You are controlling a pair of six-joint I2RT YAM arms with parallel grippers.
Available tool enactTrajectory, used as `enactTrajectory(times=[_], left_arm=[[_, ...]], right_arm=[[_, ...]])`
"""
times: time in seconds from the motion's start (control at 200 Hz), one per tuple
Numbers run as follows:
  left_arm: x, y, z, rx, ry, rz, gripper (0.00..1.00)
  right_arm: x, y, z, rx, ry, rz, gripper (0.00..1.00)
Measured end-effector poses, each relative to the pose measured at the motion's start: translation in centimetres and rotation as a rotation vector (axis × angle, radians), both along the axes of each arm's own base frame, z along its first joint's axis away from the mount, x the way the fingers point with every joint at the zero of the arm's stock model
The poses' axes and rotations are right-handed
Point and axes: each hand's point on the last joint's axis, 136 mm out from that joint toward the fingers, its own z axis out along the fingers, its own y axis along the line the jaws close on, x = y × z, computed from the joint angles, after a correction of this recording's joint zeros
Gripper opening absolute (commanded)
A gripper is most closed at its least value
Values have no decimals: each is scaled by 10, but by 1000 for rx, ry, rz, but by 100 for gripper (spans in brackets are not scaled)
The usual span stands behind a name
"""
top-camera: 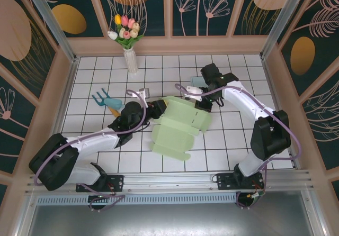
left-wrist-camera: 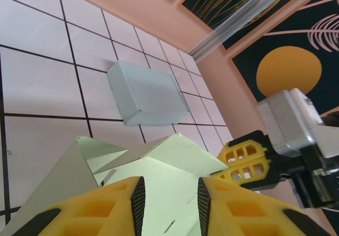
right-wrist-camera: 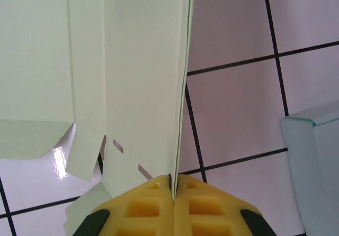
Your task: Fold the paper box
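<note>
Two grippers meet the green paper box (top-camera: 177,125) just beside the small blue box (left-wrist-camera: 145,93): right gripper (right-wrist-camera: 172,182) pinches its raised edge, left gripper (left-wrist-camera: 169,188) holds its fingers slightly parted.

The white arms (top-camera: 87,141) carry black joints (top-camera: 130,118), lilac cables (top-camera: 106,133) and yellow latticed pincer fingers (left-wrist-camera: 95,209).

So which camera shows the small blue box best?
The left wrist view: the blue box lies whole and unblocked there. In the top view the right arm hides most of it; in the right wrist view one corner sits at the frame edge.
</note>
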Motion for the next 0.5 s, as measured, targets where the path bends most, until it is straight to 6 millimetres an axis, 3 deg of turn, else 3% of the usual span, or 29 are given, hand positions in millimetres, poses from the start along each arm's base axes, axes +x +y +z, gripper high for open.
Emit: enactTrajectory(times=[0.19, 0.36, 0.5], left_arm=[[11, 3, -6, 45, -13, 44, 37], [21, 10, 2, 76, -59, 109, 38], [30, 5, 11, 103, -104, 107, 34]], right_arm=[[-3, -3, 2, 3, -8, -1, 0], [-6, -4, 7, 9, -24, 3, 0], [-5, -3, 10, 21, -40, 7, 0]])
